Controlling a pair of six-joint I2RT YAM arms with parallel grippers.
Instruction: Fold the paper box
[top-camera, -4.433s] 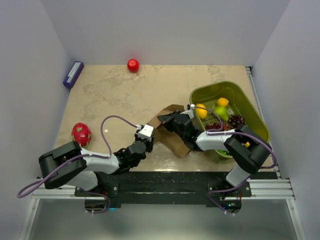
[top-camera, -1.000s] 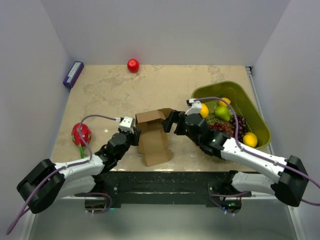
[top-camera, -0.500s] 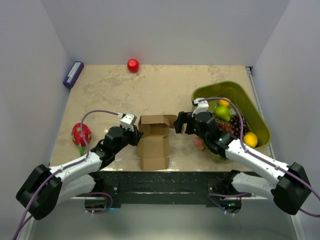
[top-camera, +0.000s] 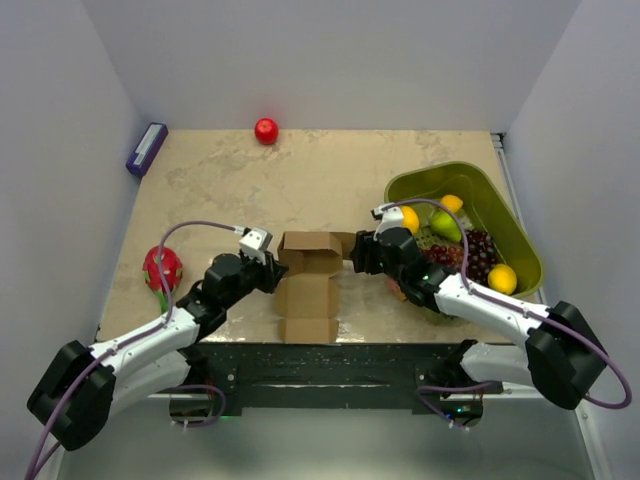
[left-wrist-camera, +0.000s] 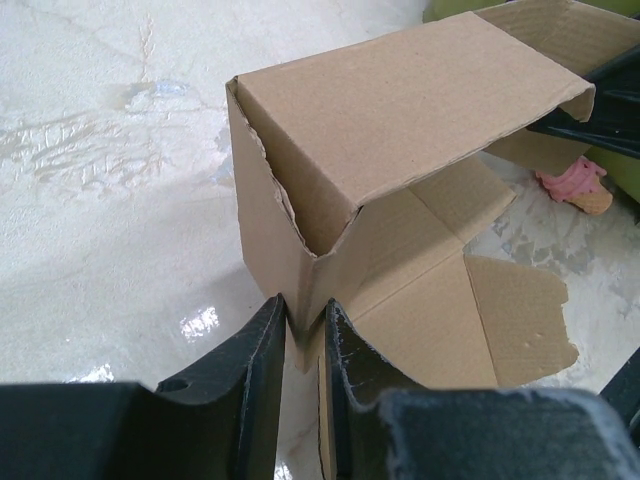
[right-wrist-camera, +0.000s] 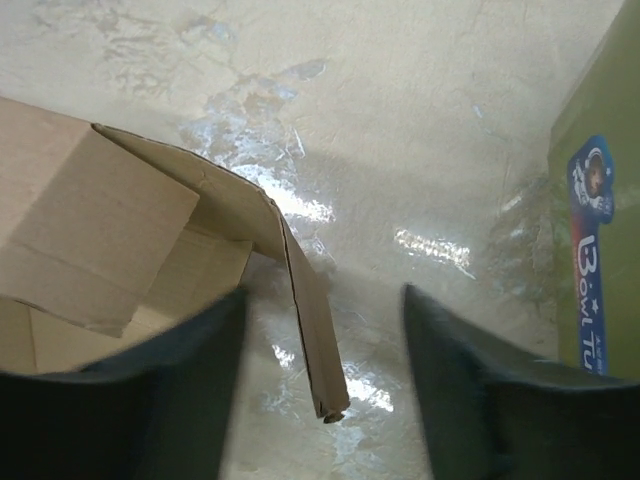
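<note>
Top view: on the marble table, the paper box stands mid near edge. Left wrist: my left gripper is clenched on its wall. Right wrist: my right gripper, fingers released, straddles a flap; the label on the green basket reads "BOWL".

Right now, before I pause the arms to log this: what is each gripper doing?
Left gripper: fingers closed on a wall of the paper box.
Right gripper: fingers open, astride one of its flaps, not gripping it.
</note>
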